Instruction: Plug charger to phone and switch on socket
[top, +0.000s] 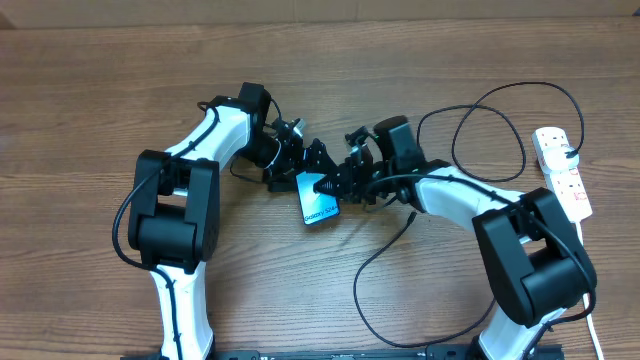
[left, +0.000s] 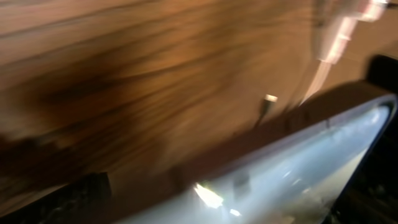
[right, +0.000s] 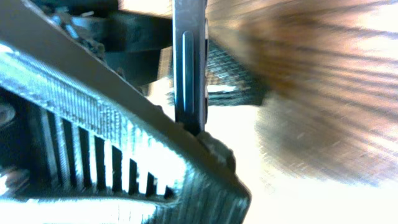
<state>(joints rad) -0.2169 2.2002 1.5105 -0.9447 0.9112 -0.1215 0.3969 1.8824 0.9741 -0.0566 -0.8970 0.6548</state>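
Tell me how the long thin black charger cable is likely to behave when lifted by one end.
The long thin black charger cable lies in loose curls, so it is probably floppy and would sag. Being so thin, it likely weighs little. Pushed across the wooden table, its loops may shift.

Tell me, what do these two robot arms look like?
The left arm and right arm have white curved shells joined by chunky black joint blocks, with thin black cables running alongside. The left tool and right tool are black; the right's fingers look ribbed.
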